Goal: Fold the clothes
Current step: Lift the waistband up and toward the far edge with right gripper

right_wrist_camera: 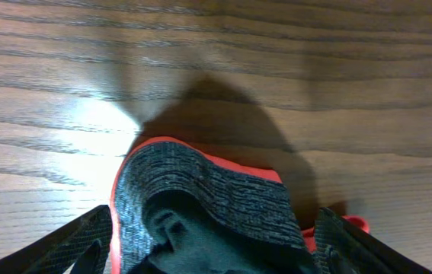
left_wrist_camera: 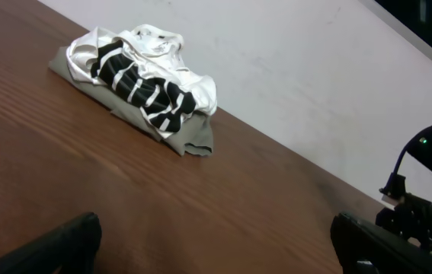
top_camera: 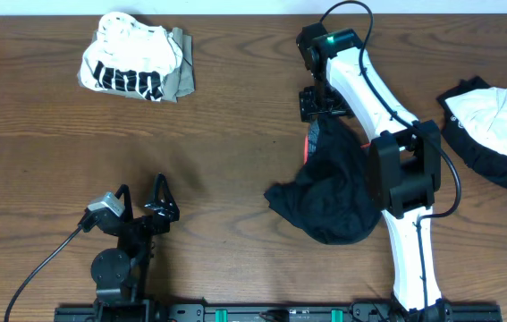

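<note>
Apparently only beginning: straddling the grey, red-edged waistband [right_wrist_camera: 200, 190] of the crumpled black trousers [top_camera: 329, 192], right of table [top_camera: 235, 134] centre, with the right gripper [right_wrist_camera: 214, 232] spread; holding the left gripper [left_wrist_camera: 216, 232] wide open; leaving the trousers unfolded.

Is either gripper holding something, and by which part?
The left gripper holds nothing. The right gripper straddles the grey waistband of the trousers; whether it grips cannot be told.

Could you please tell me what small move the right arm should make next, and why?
Probably close the right pincer on the grey waistband: in the wrist view its fingers stand apart on either side of that red-edged band, seemingly not yet clamping it, and the black trousers lie bunched, needing a hold to spread.
</note>
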